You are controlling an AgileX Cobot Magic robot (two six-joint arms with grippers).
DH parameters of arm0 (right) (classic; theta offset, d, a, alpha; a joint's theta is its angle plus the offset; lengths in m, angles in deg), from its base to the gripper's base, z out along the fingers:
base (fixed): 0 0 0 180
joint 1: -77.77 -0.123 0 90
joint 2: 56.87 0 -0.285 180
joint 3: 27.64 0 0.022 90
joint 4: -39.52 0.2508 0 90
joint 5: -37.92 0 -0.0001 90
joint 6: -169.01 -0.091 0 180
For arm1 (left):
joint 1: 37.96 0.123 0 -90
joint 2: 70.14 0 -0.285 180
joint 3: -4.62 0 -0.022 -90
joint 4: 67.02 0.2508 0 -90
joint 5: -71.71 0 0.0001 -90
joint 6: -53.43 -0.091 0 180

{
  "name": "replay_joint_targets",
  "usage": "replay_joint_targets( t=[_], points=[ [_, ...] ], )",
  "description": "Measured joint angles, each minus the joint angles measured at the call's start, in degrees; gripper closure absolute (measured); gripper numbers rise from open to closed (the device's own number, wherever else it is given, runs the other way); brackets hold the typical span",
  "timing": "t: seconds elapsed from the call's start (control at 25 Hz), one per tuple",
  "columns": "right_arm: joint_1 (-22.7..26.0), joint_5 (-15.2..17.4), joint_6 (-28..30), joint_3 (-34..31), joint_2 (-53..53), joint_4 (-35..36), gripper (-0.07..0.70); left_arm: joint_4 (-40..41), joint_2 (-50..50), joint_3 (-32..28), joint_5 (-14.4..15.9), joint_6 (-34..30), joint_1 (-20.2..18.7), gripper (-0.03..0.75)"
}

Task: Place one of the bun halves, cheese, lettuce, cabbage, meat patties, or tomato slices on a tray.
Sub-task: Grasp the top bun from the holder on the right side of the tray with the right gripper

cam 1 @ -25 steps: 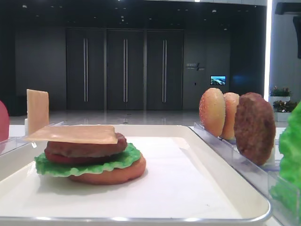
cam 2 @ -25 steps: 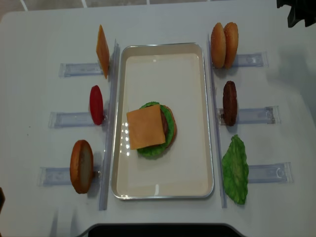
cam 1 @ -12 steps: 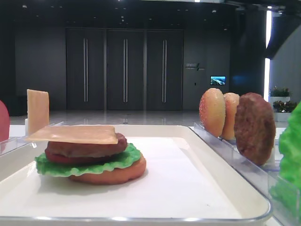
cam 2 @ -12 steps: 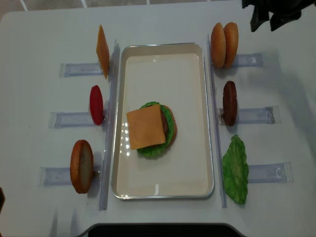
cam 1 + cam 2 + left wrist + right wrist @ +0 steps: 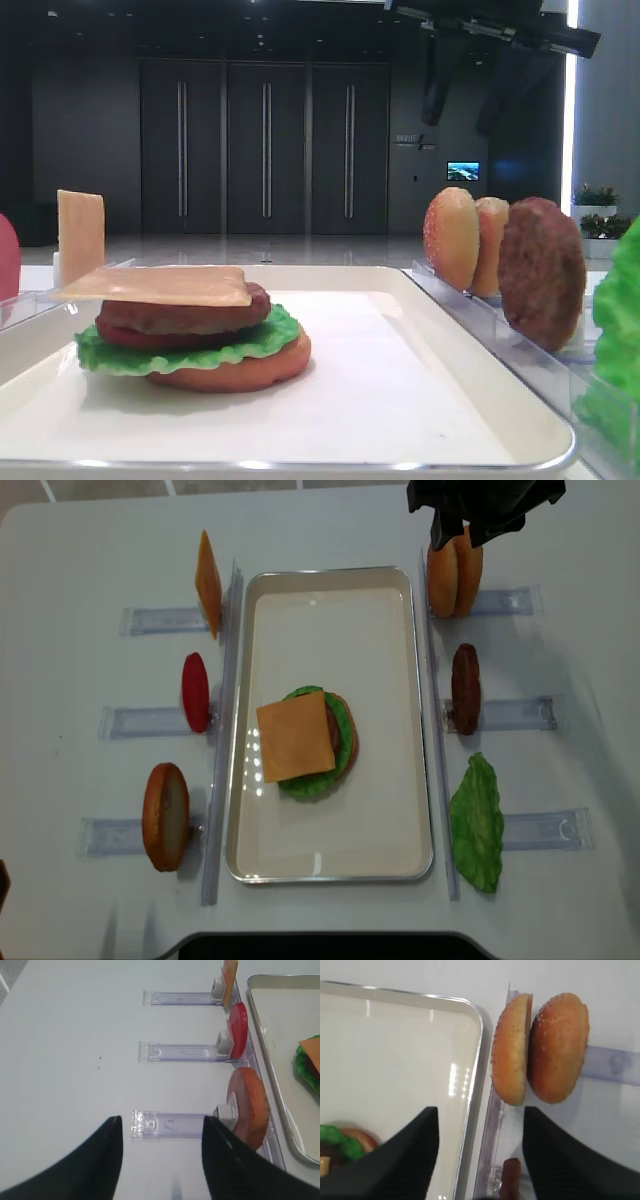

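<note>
Two bun halves point(image 5: 454, 572) beside tray point(image 5: 330, 610)

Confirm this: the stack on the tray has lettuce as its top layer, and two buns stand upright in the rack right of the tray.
Wrong on the top layer: the overhead view shows a cheese slice on top, with the lettuce beneath it. The two buns do stand upright right of the tray.

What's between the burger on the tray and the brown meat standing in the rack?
In the overhead view: bare tray floor, its rim, then the clear rack's rail, between burger and meat patty.
</note>
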Motion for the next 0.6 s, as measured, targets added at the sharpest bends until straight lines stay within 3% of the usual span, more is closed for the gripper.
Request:
replay_joint_targets(
  t=[0.4, 0.6],
  points=[
    [0.0, -6.3, 1.2, 0.0, 3.6, 0.1, 0.265, 0.0, 0.0, 0.0, 0.0, 0.0, 0.0, 0.325],
    [0.0, -6.8, 3.1, 0.1, 5.2, -0.1, 0.265, 0.0, 0.0, 0.0, 0.0, 0.0, 0.0, 0.325]
  ],
)
